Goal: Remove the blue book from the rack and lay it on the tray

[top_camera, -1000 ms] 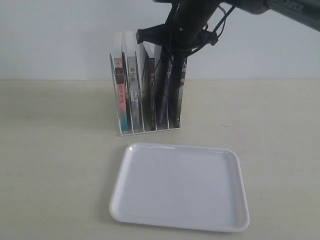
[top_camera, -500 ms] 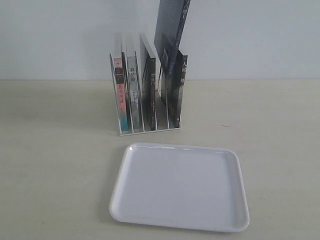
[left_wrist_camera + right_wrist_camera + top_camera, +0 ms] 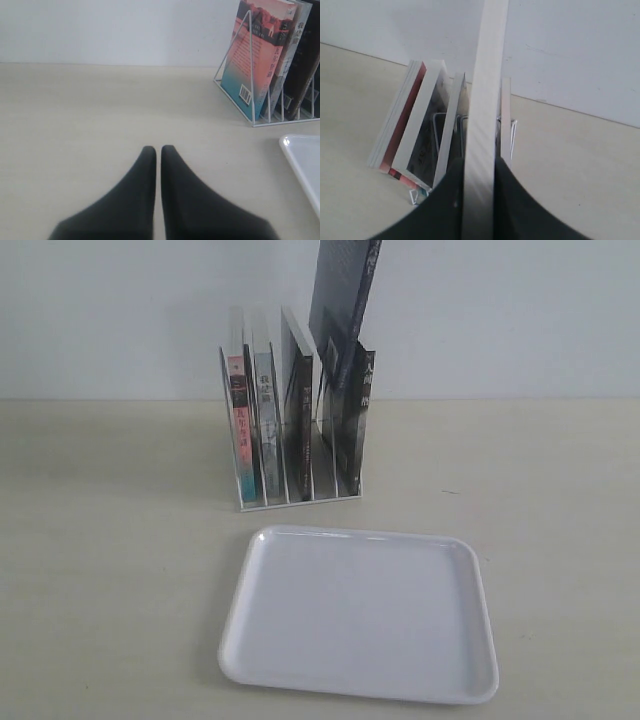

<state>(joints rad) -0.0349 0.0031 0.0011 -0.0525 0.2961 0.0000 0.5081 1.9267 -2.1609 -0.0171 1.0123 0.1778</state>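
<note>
The blue book [image 3: 340,310] stands raised and tilted above the white wire rack [image 3: 300,492], its lower end still between the dividers and its top cut off by the picture's edge. In the right wrist view my right gripper [image 3: 479,170] is shut on the book's pale page edge [image 3: 487,100], one finger on each cover. That gripper is out of the exterior view. The white tray [image 3: 360,610] lies in front of the rack with nothing in it. My left gripper [image 3: 158,150] is shut on nothing, low over the table beside the rack [image 3: 250,90] and the tray's corner [image 3: 305,165].
Other books stay in the rack: a pink-spined one [image 3: 240,430], a grey one [image 3: 266,420], a dark one [image 3: 298,410] and a black-grey one [image 3: 360,420] in the rightmost slot. A white wall stands close behind the rack.
A second ago the right arm was down at the rack, gripping the book in its slot. It has since lifted the book upward and left the exterior view; little has moved in the last half second.
</note>
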